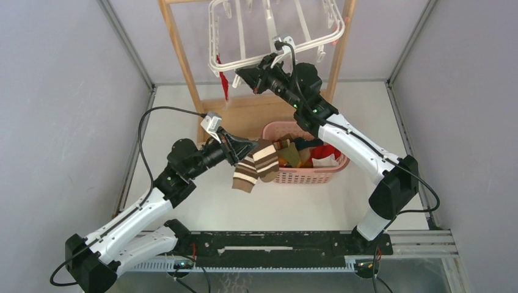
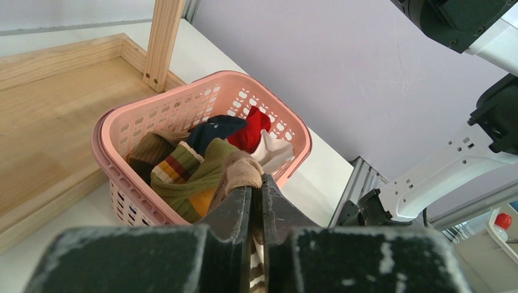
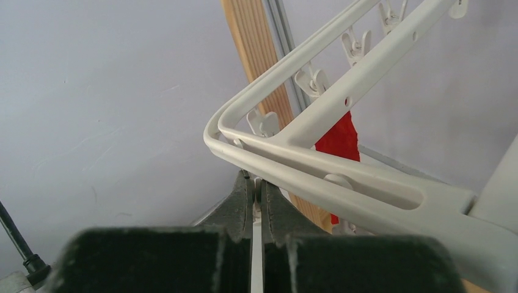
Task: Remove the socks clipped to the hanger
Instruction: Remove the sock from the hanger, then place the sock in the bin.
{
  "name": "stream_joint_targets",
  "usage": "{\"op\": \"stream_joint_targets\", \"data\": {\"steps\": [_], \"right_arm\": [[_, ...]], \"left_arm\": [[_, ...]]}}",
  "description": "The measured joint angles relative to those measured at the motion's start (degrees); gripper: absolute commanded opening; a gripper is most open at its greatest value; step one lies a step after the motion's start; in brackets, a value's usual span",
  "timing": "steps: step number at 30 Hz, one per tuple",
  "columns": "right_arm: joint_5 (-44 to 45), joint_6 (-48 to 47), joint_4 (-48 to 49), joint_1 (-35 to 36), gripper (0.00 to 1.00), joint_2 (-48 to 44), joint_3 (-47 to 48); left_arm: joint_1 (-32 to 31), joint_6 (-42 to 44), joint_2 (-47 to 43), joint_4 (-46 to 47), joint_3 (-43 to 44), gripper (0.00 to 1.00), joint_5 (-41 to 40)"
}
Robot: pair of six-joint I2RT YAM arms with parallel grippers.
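Gripping striped socks point(image 1: 253, 166), the left gripper point(image 1: 249, 148) is held shut at centre of the top view, just left of the basket point(image 1: 308, 178). The right gripper point(image 3: 255, 186) is closed under the hanger point(image 3: 342, 174) rim, upper centre. A red sock point(image 3: 339, 137) is seen clipped there.

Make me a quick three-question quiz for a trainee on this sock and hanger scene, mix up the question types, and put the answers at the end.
1. True or false: the left gripper is shut on brown-and-cream striped socks.
2. Which sock hangs clipped to the white plastic hanger? A navy, B red, C teal.
3. Short answer: where do the loose socks lie?

Key
1. True.
2. B, the red fabric sock.
3. In the pink plastic basket.
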Motion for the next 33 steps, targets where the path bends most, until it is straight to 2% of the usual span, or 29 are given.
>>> {"op": "stream_joint_targets", "data": {"steps": [6, 10, 13, 17, 24, 33], "right_arm": [[-0.2, 0.2, -0.1, -0.2, 0.0, 0.1, 0.0], [-0.4, 0.2, -0.1, -0.2, 0.04, 0.1, 0.0], [-0.6, 0.3, -0.2, -0.3, 0.27, 0.1, 0.0], [-0.9, 1.0, -0.7, -0.6, 0.32, 0.1, 0.0], [-1.0, 1.4, -0.9, -0.9, 0.55, 0.1, 0.0], [-1.0, 1.5, -0.9, -1.7, 0.63, -0.5, -2.5]], "left_arm": [[0.0, 0.0, 0.0, 0.0, 0.0, 0.0, 0.0], [0.0, 0.0, 0.0, 0.0, 0.0, 0.0, 0.0], [0.0, -0.2, 0.0, 0.3, 0.0, 0.0, 0.5], [0.0, -0.8, 0.1, 1.1, 0.2, 0.0, 1.4], [0.0, -1.2, 1.2, 1.9, 2.0, 0.0, 2.2], [0.0, -2.4, 3.7, 2.7, 4.6, 0.0, 3.2]]}}
